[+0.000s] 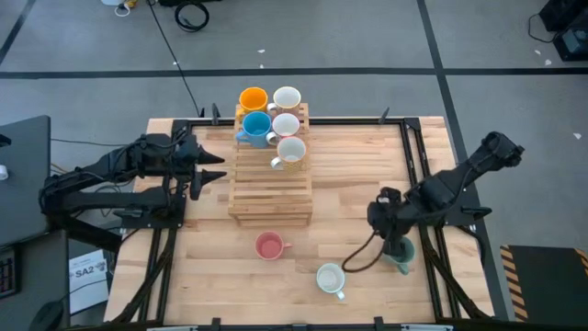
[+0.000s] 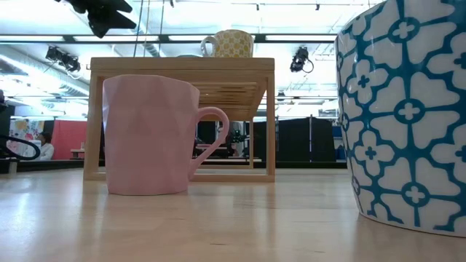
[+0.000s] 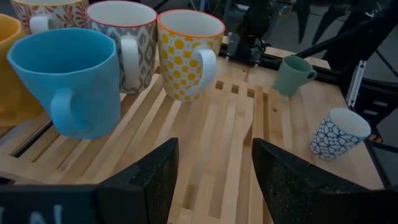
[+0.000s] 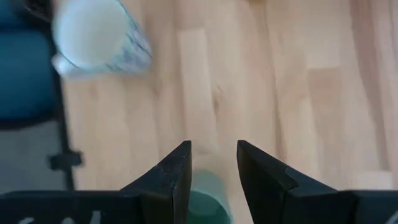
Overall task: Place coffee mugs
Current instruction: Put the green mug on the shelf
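You have five mugs already on the wooden slatted rack [image 1: 269, 175] in the middle of the table [image 1: 349, 165]: the orange mug [image 1: 253, 98] and a white mug [image 1: 287, 98] at the far end, then the blue mug [image 1: 255, 125] beside a second white mug [image 1: 285, 126], and a mug with yellow dots [image 1: 290, 152] alone in the next row. Your left gripper [image 1: 213, 169] waits just beside the left edge of the rack, and its fingers [image 3: 147, 180] stand about half open with nothing between them. Three mugs are not yet on the rack. The pink mug [image 1: 268, 245] stands on the table near the front end of the rack. The mug with the blue flower pattern [image 1: 330, 278] stands closer to the front edge of the table, to the right of the pink one. The green mug [image 1: 401, 254] is at the right side of the table, and your right gripper [image 1: 395, 241] is directly over it. In the right wrist view the fingers [image 4: 171, 174] are still well above the green mug, partly open, and they do not press on it yet.
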Controlling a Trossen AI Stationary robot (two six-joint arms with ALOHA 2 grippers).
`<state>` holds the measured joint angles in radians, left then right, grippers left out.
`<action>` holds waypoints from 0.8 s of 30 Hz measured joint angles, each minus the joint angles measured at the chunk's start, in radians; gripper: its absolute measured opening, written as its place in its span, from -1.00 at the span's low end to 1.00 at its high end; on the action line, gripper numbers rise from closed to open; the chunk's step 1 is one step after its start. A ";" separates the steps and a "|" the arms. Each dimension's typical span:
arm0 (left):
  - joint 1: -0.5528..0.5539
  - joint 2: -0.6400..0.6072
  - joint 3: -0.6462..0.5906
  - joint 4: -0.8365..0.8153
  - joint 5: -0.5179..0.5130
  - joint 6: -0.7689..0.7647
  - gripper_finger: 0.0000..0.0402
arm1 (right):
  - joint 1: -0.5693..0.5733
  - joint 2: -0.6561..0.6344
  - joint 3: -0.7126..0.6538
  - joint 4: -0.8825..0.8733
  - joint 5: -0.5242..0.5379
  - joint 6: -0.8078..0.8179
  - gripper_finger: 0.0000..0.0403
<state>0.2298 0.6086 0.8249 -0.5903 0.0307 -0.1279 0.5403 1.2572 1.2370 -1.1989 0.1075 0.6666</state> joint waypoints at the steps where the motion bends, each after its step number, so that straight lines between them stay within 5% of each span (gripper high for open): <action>1: 0.000 0.000 0.000 0.000 0.000 0.000 0.04 | 0.012 0.000 -0.014 -0.008 0.003 0.000 -0.33; 24: 0.000 0.000 0.000 0.001 -0.004 0.000 0.05 | 0.050 0.000 -0.332 -0.019 -0.214 0.003 -0.33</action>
<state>0.2295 0.6086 0.8249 -0.5896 0.0269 -0.1276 0.5900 1.2575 0.9049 -1.2177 -0.1066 0.6701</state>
